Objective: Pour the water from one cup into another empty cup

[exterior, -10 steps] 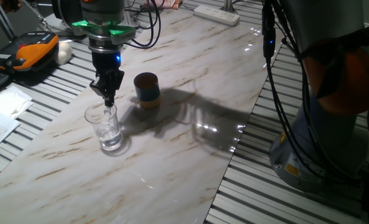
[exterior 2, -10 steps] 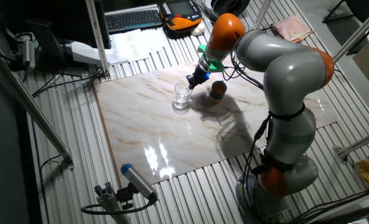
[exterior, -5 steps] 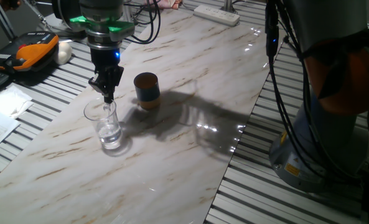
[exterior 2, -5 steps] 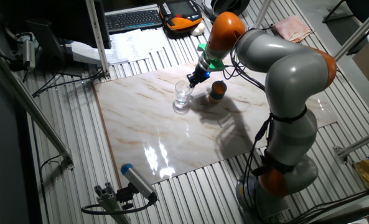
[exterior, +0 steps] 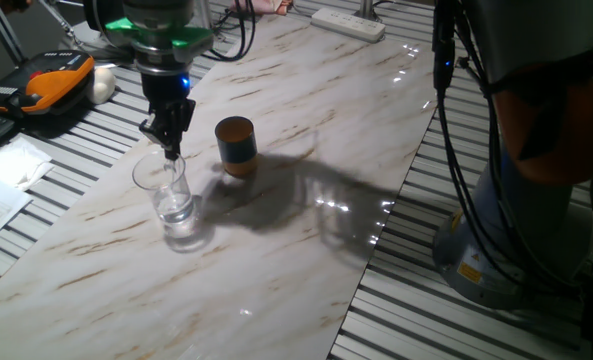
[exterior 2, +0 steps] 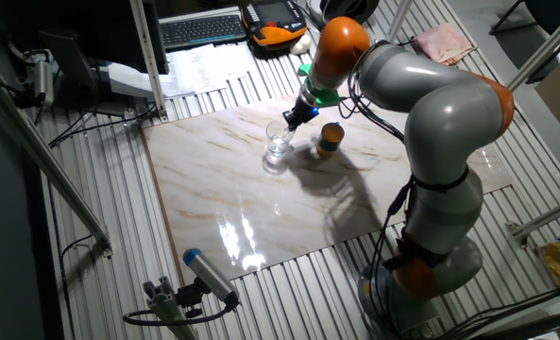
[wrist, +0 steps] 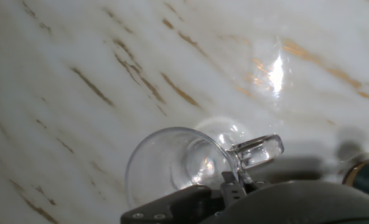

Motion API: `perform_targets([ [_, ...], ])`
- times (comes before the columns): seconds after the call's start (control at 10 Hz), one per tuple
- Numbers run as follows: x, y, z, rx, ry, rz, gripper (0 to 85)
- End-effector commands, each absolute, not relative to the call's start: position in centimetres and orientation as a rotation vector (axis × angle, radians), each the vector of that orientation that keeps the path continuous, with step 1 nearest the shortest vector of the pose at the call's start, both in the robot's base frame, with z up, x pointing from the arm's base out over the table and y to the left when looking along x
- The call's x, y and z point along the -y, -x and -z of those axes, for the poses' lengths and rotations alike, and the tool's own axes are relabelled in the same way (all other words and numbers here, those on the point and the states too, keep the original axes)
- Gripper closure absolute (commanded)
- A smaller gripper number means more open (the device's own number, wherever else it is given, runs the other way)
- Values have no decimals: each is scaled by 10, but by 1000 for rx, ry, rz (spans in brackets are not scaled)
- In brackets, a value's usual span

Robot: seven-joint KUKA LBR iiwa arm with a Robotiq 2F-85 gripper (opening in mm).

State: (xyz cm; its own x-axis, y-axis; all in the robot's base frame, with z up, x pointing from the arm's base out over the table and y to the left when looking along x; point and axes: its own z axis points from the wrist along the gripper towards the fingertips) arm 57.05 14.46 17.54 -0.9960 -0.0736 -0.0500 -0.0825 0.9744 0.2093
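Compared with the frames one second and half a second back, the two-finger gripper (exterior: 169, 148) has risen slightly, and the clear transparent glass cup with a small side handle and thick base (exterior: 169, 199) has moved with it. The short opaque cylindrical cup with blue-grey body and orange-tan rim (exterior: 236, 145) has not moved.

Left to right in one fixed view: the orange-and-black handheld device (exterior: 46, 85) lies off the marble-patterned tabletop (exterior: 306, 120); next comes the glass cup under the gripper; then the blue-grey cup, just beside the glass but apart from it; then the white power strip (exterior: 348, 23) at the far edge.

Gripper state: the fingers are closed on the rim of the glass cup at its far side, pointing down. In the hand view the fingertips (wrist: 236, 185) clamp the rim close to the handle (wrist: 261, 150).

Glass cup orientation: long axis close to vertical, mouth up, base at or just above the tabletop; contact cannot be determined. A small amount of clear water (exterior: 179, 222) sits at the bottom.

In the other fixed view the glass cup (exterior 2: 279, 144) stands near the slab's far edge, with the blue-grey cup (exterior 2: 330, 138) to its right.
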Motion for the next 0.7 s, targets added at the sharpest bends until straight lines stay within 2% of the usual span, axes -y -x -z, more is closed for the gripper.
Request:
perform_targets([
  [0.0,-144,-570,-176,-3071,144,-285,850],
  [0.6,-135,-570,-186,-3045,183,-253,850],
])
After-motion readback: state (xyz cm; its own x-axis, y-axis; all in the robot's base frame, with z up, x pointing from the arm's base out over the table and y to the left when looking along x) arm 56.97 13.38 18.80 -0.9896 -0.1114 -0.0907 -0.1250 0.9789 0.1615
